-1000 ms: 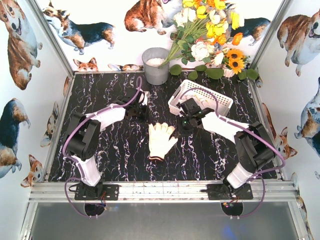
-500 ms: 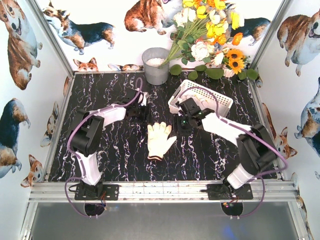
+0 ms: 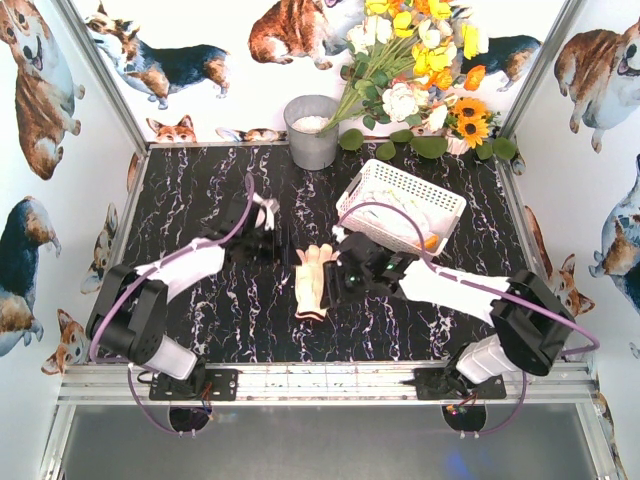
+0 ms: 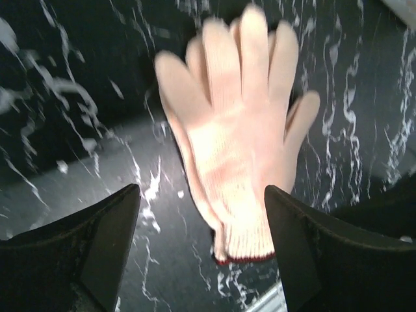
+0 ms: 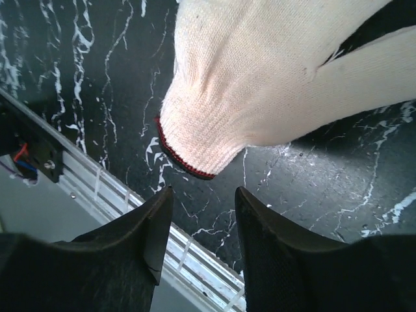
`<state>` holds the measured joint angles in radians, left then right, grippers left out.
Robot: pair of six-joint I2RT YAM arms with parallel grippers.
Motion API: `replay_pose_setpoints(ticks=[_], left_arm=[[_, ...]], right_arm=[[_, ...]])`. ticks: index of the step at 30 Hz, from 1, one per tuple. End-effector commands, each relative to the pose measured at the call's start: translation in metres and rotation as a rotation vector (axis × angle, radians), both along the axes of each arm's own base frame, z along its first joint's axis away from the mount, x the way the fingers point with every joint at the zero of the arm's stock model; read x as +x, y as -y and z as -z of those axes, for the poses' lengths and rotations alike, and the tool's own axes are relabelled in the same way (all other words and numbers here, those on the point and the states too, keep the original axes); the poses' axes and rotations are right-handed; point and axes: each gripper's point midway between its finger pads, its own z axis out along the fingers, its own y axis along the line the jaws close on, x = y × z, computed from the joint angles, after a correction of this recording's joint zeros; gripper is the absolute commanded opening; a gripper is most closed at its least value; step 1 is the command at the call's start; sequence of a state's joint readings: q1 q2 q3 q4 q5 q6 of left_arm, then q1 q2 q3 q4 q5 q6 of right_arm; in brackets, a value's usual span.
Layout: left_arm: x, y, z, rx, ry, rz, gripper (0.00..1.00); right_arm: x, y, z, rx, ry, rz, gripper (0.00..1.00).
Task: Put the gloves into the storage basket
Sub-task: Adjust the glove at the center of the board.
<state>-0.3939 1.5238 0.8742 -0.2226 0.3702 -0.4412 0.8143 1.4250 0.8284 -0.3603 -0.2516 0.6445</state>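
Cream-white gloves [image 3: 313, 280] with a dark red cuff edge lie flat on the black marbled table, apparently one on top of another. My left gripper [image 3: 264, 240] hovers to their left, open; in the left wrist view the gloves [image 4: 240, 149] lie ahead of the open, empty gripper [image 4: 201, 192]. My right gripper [image 3: 342, 282] sits right beside the gloves, open. In the right wrist view the cuff [image 5: 195, 146] lies just beyond the empty gripper [image 5: 203, 192]. The white storage basket [image 3: 372, 183] stands at the back right, holding more gloves [image 3: 415, 228], one with an orange patch.
A grey metal bucket [image 3: 312, 132] stands at the back centre, with a bunch of flowers [image 3: 420, 70] leaning beside it. The aluminium frame rail [image 3: 320, 380] runs along the table's near edge, close behind the gloves' cuff. Corgi-print walls close in both sides.
Both grippers have gone from shut to open. The left arm drew back to the left. The right arm moved back and left, off the basket, to the gloves' right side. The gloves now look narrower.
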Motion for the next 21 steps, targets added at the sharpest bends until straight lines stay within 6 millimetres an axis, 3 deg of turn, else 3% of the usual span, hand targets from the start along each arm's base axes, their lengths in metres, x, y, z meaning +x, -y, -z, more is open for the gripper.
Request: replay_pose_setpoints(ticks=[1,4,11,21], left_arm=[[-0.037,0.008,0.012,-0.130,-0.142,-0.011,0.72],[-0.056,0.010,0.018,-0.179,-0.189,-0.008,0.71],[-0.076,0.015,0.036,-0.252,-0.276,-0.014,0.70],[-0.081,0.017,0.047,-0.255,-0.304,-0.015,0.64]], right_arm=[[0.014,-0.022,-0.006,-0.007,0.092,-0.009,0.45],[0.014,-0.024,-0.003,-0.079,0.124,-0.037,0.45],[0.009,-0.034,0.003,-0.109,0.139,-0.062,0.44],[0.001,-0.048,0.012,-0.146,0.139,-0.112,0.44]])
